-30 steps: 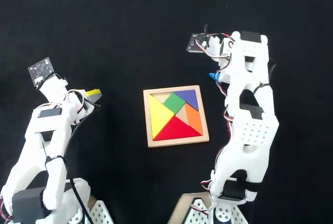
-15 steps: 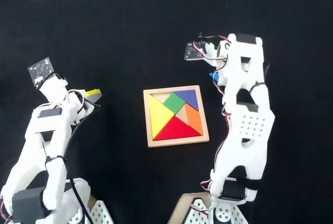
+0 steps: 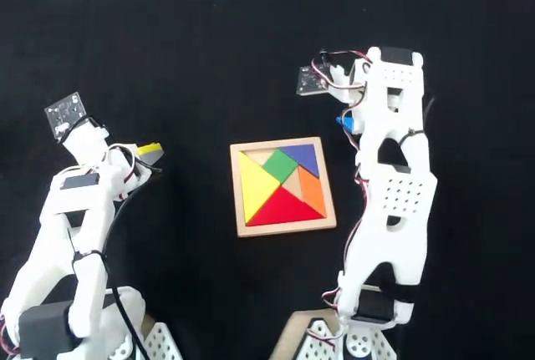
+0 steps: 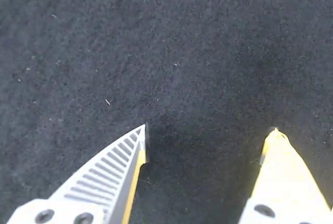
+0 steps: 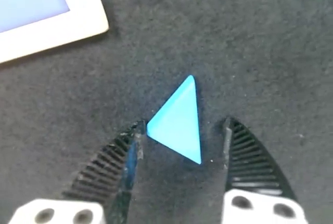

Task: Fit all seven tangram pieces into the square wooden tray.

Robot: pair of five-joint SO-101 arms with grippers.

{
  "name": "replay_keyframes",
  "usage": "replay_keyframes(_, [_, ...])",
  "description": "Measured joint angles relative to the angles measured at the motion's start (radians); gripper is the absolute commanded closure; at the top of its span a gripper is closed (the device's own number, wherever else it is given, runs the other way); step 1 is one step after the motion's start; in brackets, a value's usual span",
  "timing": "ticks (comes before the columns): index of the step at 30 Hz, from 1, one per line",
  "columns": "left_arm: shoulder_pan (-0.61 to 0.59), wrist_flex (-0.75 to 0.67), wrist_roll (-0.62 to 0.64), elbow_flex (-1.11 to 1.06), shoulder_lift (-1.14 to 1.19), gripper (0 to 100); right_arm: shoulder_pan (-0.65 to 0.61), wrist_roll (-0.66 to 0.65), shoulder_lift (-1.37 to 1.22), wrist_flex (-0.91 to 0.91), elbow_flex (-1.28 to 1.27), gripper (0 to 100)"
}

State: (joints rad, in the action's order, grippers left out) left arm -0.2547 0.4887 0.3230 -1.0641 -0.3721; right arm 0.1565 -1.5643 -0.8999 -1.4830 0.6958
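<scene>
From where I stand, the square wooden tray (image 3: 236,193) lies flat on the black cloth (image 3: 192,59) between the two arms. It holds a yellow triangle (image 3: 253,185), a red triangle (image 3: 284,210), a green square (image 3: 280,164), a blue-violet triangle (image 3: 303,158) and an orange parallelogram (image 3: 312,189). A small triangular patch of bare wood (image 3: 292,182) shows among them.

The light blue triangle (image 5: 179,122) lies flat on the cloth outside the tray, near one of its corners. The right gripper (image 5: 183,124) is closing around it, gripping nothing. The triangle's square corner sits at one fingertip (image 5: 136,130). Its long edge faces the other finger with a gap, running roughly along the fingers, one sharp tip pointing away from the wrist.

The left gripper (image 4: 209,128) hangs over bare cloth well apart from the tray, fingers apart and empty.
</scene>
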Motion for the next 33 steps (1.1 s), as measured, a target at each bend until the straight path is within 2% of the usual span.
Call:
replay_keyframes(8, [0.0, 0.0, 0.0, 0.0, 0.0, 66, 0.0, 0.0, 0.0, -0.008, 0.005, 77.5])
replay_keyframes(16, [0.0, 0.0, 0.0, 0.0, 0.0, 66, 0.0, 0.0, 0.0, -0.008, 0.006, 91.5])
replay_keyframes(24, [0.0, 0.0, 0.0, 0.0, 0.0, 66, 0.0, 0.0, 0.0, -0.012, 0.012, 91.7])
replay_keyframes(31, [0.0, 0.0, 0.0, 0.0, 0.0, 66, -0.074, 0.017, 0.026, -0.229, 0.153, 91.7])
replay_keyframes(33, [0.0, 0.0, 0.0, 0.0, 0.0, 66, -0.106, 0.048, 0.057, -0.241, 0.184, 91.8])
